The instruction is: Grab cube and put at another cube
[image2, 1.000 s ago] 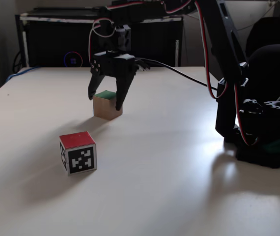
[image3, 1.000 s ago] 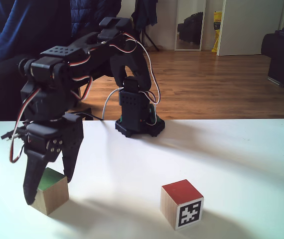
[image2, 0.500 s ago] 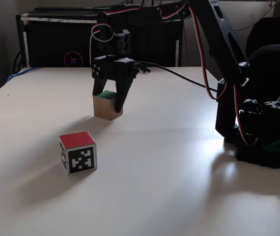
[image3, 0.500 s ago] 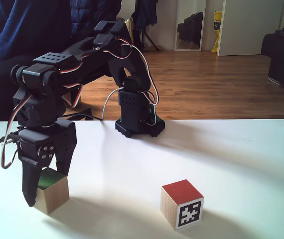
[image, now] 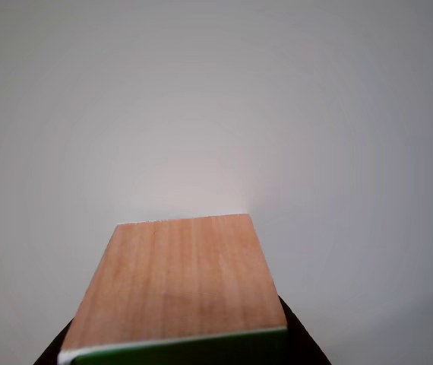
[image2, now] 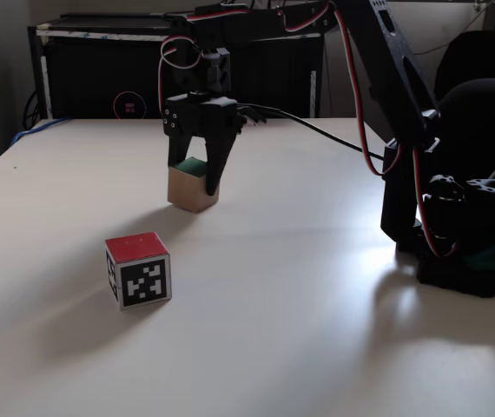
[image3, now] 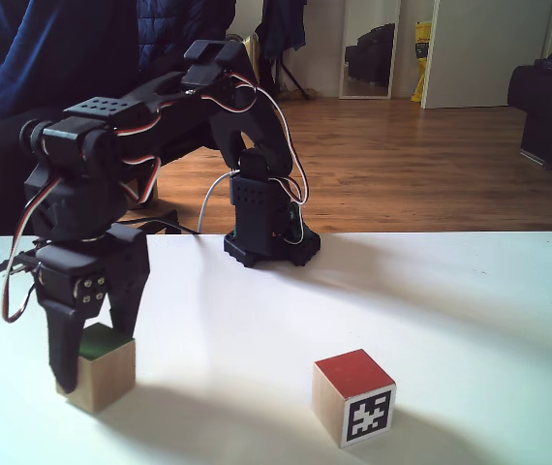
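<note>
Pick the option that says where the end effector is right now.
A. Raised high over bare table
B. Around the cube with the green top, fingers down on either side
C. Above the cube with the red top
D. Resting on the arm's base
B: in both fixed views the end effector has its fingers down on either side of the green-topped cube, while the red-topped cube stands apart from it.

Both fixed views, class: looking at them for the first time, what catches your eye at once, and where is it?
The black gripper stands out first, lowered over the green-topped cube with a finger on each side, toward the table's far side in a fixed view. Next comes the red-topped cube with its black-and-white marker, standing alone nearer the camera.
</note>
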`<action>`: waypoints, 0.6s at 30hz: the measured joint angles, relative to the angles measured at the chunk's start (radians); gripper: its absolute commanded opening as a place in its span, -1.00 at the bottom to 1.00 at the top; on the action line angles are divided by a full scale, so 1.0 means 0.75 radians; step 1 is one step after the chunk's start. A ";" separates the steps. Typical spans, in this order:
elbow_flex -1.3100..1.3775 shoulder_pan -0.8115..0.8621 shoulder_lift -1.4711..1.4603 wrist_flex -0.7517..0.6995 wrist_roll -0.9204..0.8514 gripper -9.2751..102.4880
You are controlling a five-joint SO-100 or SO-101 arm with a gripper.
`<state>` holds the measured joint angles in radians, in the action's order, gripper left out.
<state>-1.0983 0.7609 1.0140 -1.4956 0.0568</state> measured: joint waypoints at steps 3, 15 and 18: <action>-0.059 -0.045 0.112 -0.020 0.020 -0.47; -0.556 -0.409 0.812 -0.045 0.147 -0.48; -0.636 -0.546 0.967 -0.082 0.190 -0.48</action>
<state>-1.5754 0.3513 1.7395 -1.5570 0.1994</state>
